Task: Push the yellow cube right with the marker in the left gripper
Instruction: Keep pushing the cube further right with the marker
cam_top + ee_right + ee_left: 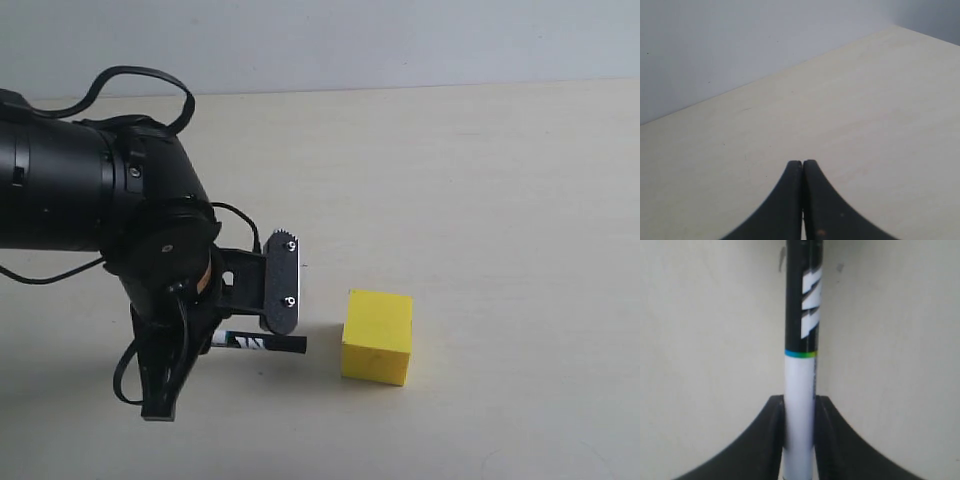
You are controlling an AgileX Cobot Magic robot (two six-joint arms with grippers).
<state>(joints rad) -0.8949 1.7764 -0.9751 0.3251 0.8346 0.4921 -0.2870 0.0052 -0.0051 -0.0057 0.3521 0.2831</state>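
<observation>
1. The marker [262,344] is clamped by its white barrel between the jaws of the left gripper [800,407], which are closed only as far as the barrel allows.
2. The marker is held roughly level above the table [480,180], its black lettered half pointed at the yellow cube [377,336].
3. The cube is seen resting on the table to the right of the marker tip, near it but not touched.
4. The jaws of the right gripper [802,165] are pressed together, with nothing held.

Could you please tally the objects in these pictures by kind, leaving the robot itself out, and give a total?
marker: 1
cube: 1
Total: 2
</observation>
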